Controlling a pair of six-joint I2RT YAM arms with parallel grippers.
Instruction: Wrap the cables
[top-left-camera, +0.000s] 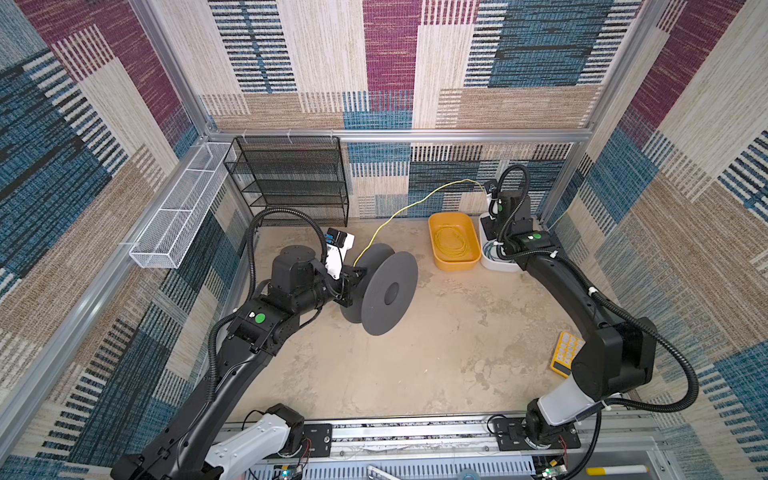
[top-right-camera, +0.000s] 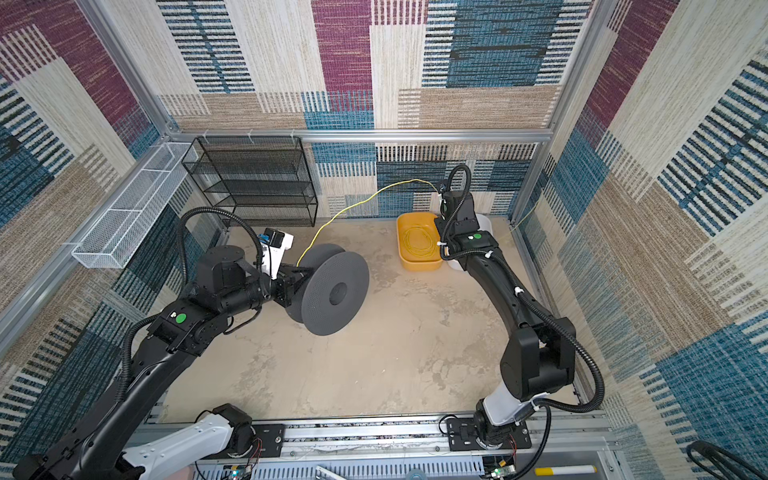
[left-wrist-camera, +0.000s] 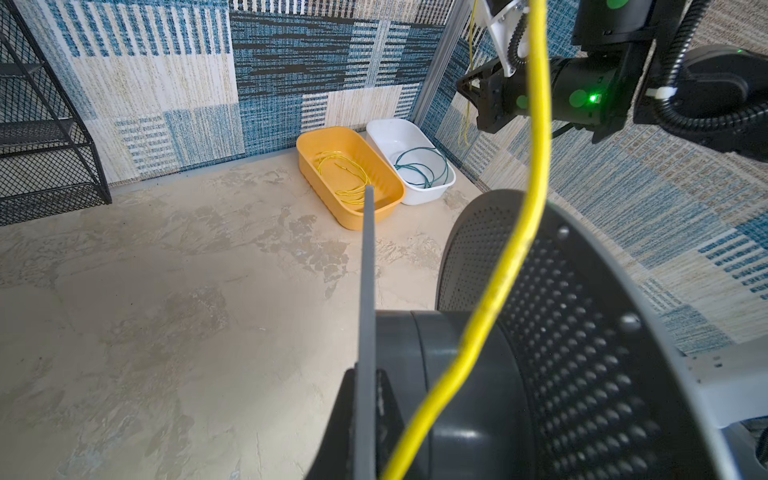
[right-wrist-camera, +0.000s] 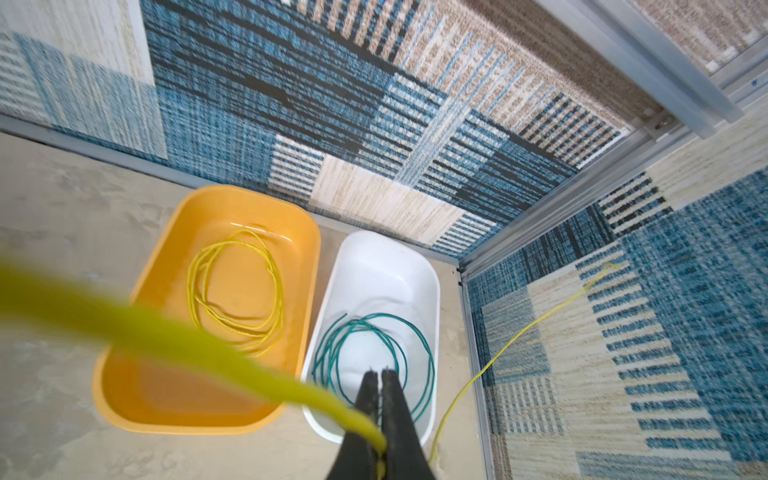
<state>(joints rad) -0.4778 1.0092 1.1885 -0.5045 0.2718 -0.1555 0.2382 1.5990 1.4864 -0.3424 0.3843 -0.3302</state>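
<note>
Got the left pincer (left-wrist-camera: 367, 382) clamped tight on the rim of one flange of a dark grey spool (top-left-camera: 388, 293), over toward the left edge of the tabletop (top-left-camera: 415, 365), about halfway back, with the axle roughly level. Holding it lifted off the surface.

Can see the yellow cable (top-left-camera: 415, 205) coming from the left pincer and arcing up and across toward the far right corner. Over there, spotting the right pincer (right-wrist-camera: 379, 374) pinched fully together on that same cable, hanging high above a white tub (right-wrist-camera: 386, 257). Past the grip, seeing the loose tail drooping down along the right wall.

Also got a second yellow coil (right-wrist-camera: 245, 328) lying in loose round loops inside a yellow tub (top-left-camera: 455, 264), plus the teal cable (right-wrist-camera: 432, 370) looped the same way in the white tub. Found both tubs pressed side by side, tucked into the far right corner of the tabletop.

Noticing a yellow keypad gadget (top-left-camera: 565, 353) near the right edge too, partly hidden behind the right arm.
</note>
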